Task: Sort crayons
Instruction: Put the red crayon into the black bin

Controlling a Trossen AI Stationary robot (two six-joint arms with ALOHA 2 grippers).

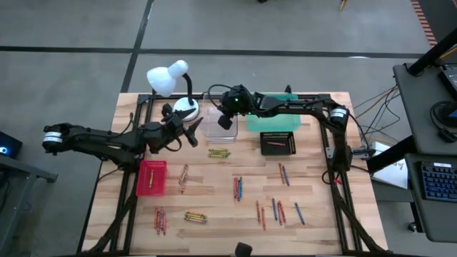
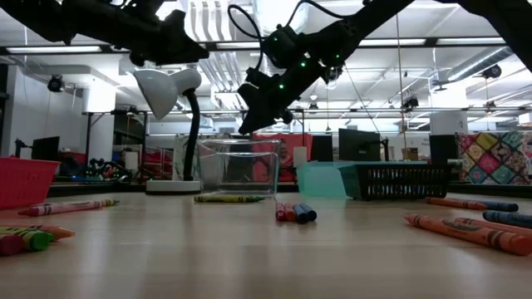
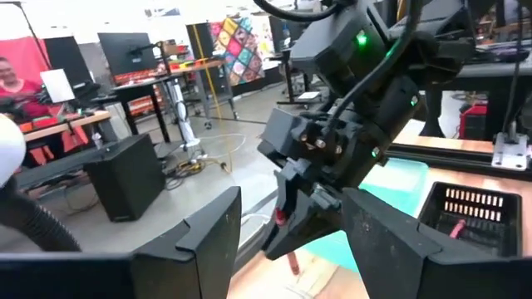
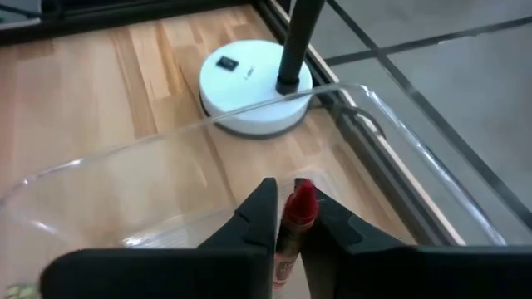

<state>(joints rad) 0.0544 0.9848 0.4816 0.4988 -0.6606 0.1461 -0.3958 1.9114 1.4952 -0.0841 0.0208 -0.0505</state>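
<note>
My right gripper [image 4: 293,193] hangs over the clear tray [image 1: 218,123] at the table's far side, shut on a red crayon [image 4: 297,218]. The same gripper [image 2: 249,124] shows above the tray's rim in the low view. My left gripper [image 1: 191,133] stands open and level just left of that tray, with nothing between its fingers. Other crayons lie flat on the wood in small groups: a yellow-green group [image 1: 218,153], a red-blue pair [image 1: 237,187], and more [image 1: 277,210] toward the near right. My right gripper pinches the red crayon between its two fingers. The crayon lies across the fingers, and its pointed tip [image 4: 302,194] sticks out on their upper side. The fingers slant down from the table's right. The crayon is lifted clear, above the tray's inside.
A white desk lamp [image 1: 171,77] stands on its round base [image 4: 253,83] just left of the clear tray. A teal tray [image 1: 273,120] and a black tray [image 1: 278,143] sit to the right, and a red tray [image 1: 151,177] sits at the near left.
</note>
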